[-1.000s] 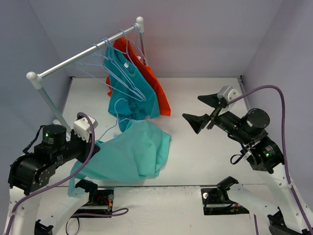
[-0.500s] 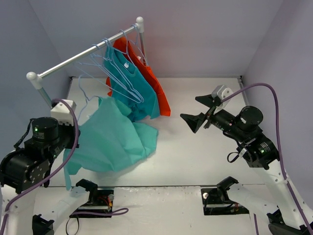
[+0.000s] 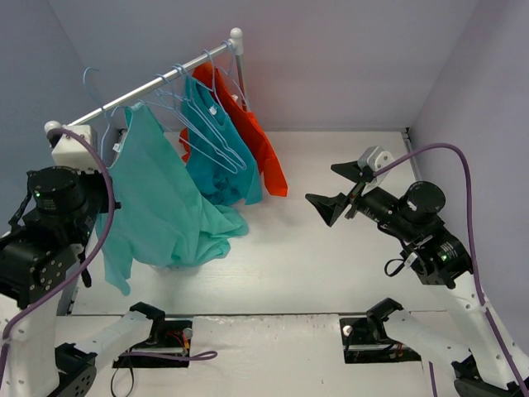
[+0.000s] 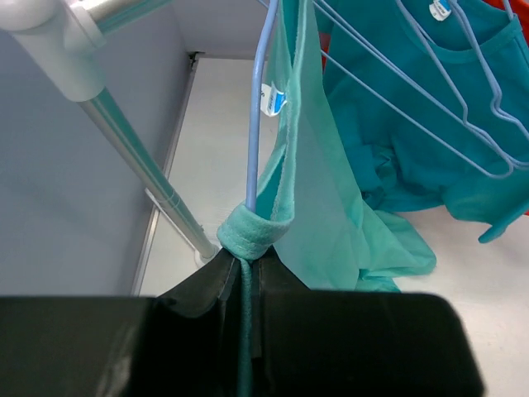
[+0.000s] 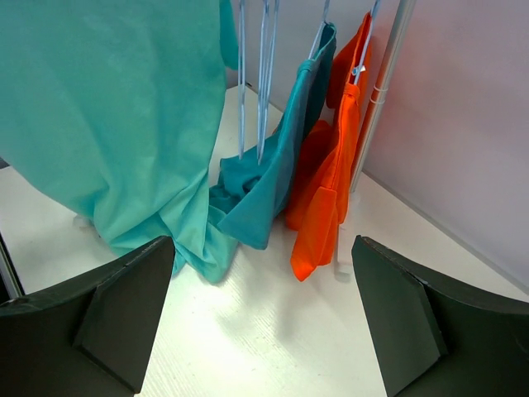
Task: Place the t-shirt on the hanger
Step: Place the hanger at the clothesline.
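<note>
The mint-teal t-shirt [image 3: 161, 207] hangs on a light-blue wire hanger [image 3: 89, 78], held up by my left gripper at the left end of the rail. The hanger's hook rises above the rail. My left gripper [image 3: 106, 150] is shut on a fold of the t-shirt's shoulder together with the hanger wire [image 4: 252, 141]. In the left wrist view [image 4: 242, 256] the cloth [image 4: 322, 198] drapes right, and its white label [image 4: 270, 99] shows. The shirt's hem touches the table. My right gripper [image 3: 343, 192] is open and empty, hovering right of the clothes; in its wrist view [image 5: 264, 314] the t-shirt [image 5: 107, 107] fills the left.
A silver rail [image 3: 157, 83] on white posts [image 4: 124, 141] carries several empty blue hangers [image 3: 207, 124], a darker blue-teal t-shirt [image 3: 219, 161] and an orange-red garment [image 3: 263, 149]. Grey walls close in the left, back and right.
My left arm has lifted the t-shirt and hanger further up and left to the rail's left end. The shirt now hangs instead of trailing crumpled. The right gripper has barely moved.
</note>
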